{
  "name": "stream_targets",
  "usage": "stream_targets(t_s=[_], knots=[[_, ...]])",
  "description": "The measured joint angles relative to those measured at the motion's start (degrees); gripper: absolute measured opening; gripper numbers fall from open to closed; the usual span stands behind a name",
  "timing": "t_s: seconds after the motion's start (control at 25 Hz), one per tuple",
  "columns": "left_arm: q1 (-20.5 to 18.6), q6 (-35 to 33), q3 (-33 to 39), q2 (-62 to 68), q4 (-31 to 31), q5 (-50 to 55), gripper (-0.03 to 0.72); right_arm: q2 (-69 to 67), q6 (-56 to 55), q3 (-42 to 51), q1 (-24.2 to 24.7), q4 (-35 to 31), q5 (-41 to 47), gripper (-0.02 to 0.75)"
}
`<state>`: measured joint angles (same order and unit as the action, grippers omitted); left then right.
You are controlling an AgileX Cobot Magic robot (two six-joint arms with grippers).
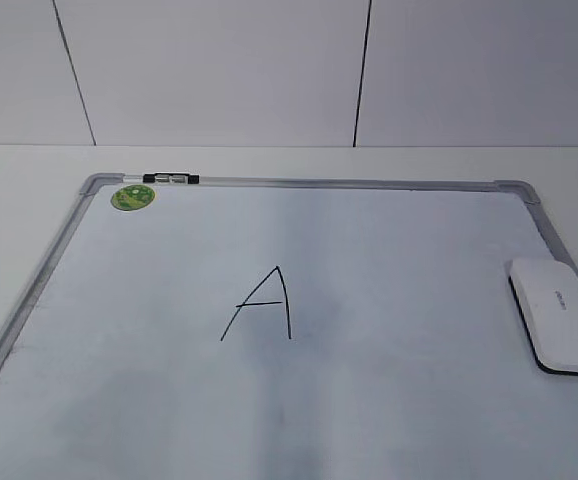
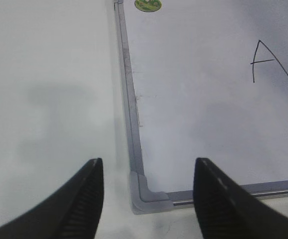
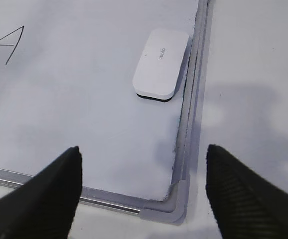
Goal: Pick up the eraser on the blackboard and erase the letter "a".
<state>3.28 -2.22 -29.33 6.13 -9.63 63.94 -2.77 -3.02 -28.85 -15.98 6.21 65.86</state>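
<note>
**Operator:** Pale panelled wall at the top of the frame, light worktop (image 1: 269,160) below it. Status of the task items?

**Technician:** The blackboard (image 1: 89,250) lies flat on the worktop. The eraser (image 1: 559,313) rests at centre right of the exterior frame, close to the right frame rail. Only a capital "A" (image 1: 262,305) shows, at centre. No lowercase letter "a" can be found in any view.

**Operator:** Tool state?

**Technician:** The left tool (image 2: 149,199) stands released over the lower left board corner, holding nothing. The right tool (image 3: 144,191) stands wide and empty over the lower right corner, with the eraser in the upper middle of its view.

**Operator:** Failure risks?

**Technician:** In my judgement: a jaw may strike the raised rail beside the eraser, a flat low block may slip from a shallow grasp, and the capital may be wiped in error.

**Operator:** Limits of view?

**Technician:** Neither arm shows in the exterior view. The board's lower edge is cut off there. The eraser's lettering is too small to read.
</note>
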Motion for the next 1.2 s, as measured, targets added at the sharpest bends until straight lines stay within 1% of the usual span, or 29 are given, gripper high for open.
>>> stream_targets(t_s=[0.24,0.36,0.48,0.76,0.96,1.2], knots=[[-1.94,0.00,0.00,0.00,-0.14,-0.07,0.424,0.00,0.00,0.00,0.00,0.00,0.00,0.592],[-2.84,0.00,0.00,0.00,-0.14,-0.07,0.423,0.00,0.00,0.00,0.77,0.00,0.00,0.592],[-3.92,0.00,0.00,0.00,-0.14,-0.07,0.423,0.00,0.00,0.00,3.36,0.00,0.00,0.592],[-8.04,0.00,0.00,0.00,-0.14,-0.07,0.423,0.00,0.00,0.00,9.42,0.00,0.00,0.592],[-10.17,0.00,0.00,0.00,-0.14,-0.07,0.414,0.00,0.00,0.00,11.92,0.00,0.00,0.592],[-11.44,0.00,0.00,0.00,-0.14,-0.07,0.396,0.00,0.00,0.00,14.37,0.00,0.00,0.592]])
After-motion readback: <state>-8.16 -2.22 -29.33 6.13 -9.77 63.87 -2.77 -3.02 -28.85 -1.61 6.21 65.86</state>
